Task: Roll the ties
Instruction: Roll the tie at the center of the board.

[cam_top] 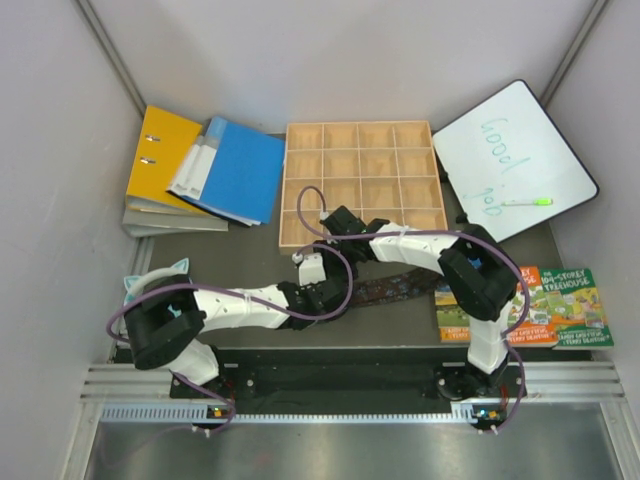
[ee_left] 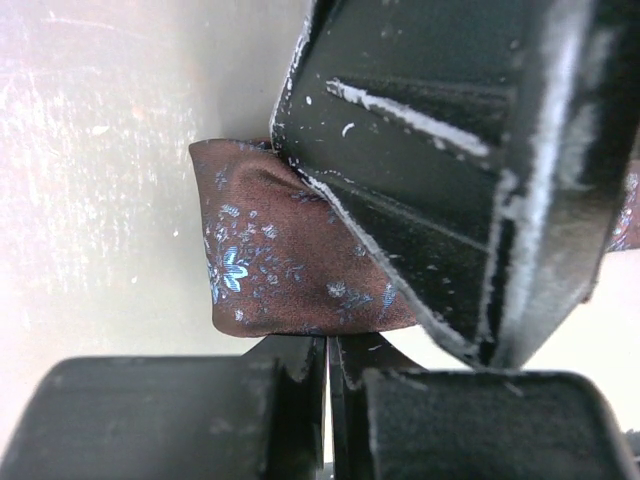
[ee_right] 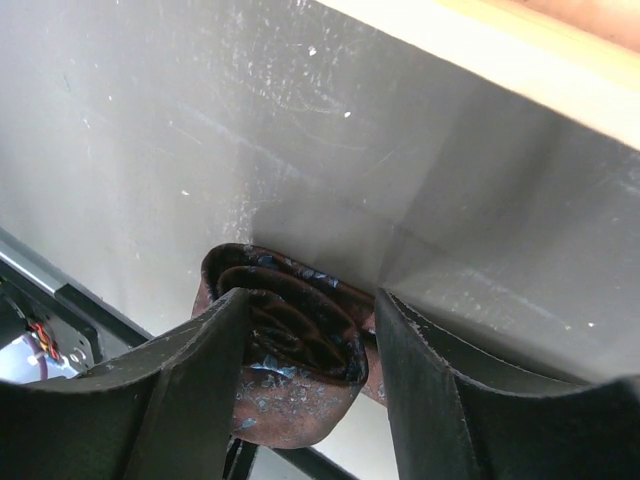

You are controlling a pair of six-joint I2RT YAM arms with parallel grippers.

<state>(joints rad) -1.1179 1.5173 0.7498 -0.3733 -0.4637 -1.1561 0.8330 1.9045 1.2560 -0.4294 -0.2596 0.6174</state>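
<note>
A dark brown tie with small blue flowers lies flat on the table (cam_top: 400, 288), running left toward the grippers. Its left end is wound into a small roll (ee_right: 295, 345), hidden under the grippers in the top view. My right gripper (ee_right: 310, 305) has one finger on each side of the roll and is part open, just in front of the wooden tray; it also shows in the top view (cam_top: 338, 232). In the left wrist view the roll (ee_left: 285, 260) sits just beyond my left gripper (ee_left: 337, 345). Its jaws are shut to a thin slit, and the tips are at the roll's near edge.
A wooden compartment tray (cam_top: 360, 180) stands just behind the grippers, and its front edge shows in the right wrist view (ee_right: 500, 70). A yellow binder (cam_top: 160, 155) and a blue folder (cam_top: 235, 165) lie back left. A whiteboard (cam_top: 510, 155) with a green marker (cam_top: 530, 201) lies back right. Picture books (cam_top: 545, 305) lie right.
</note>
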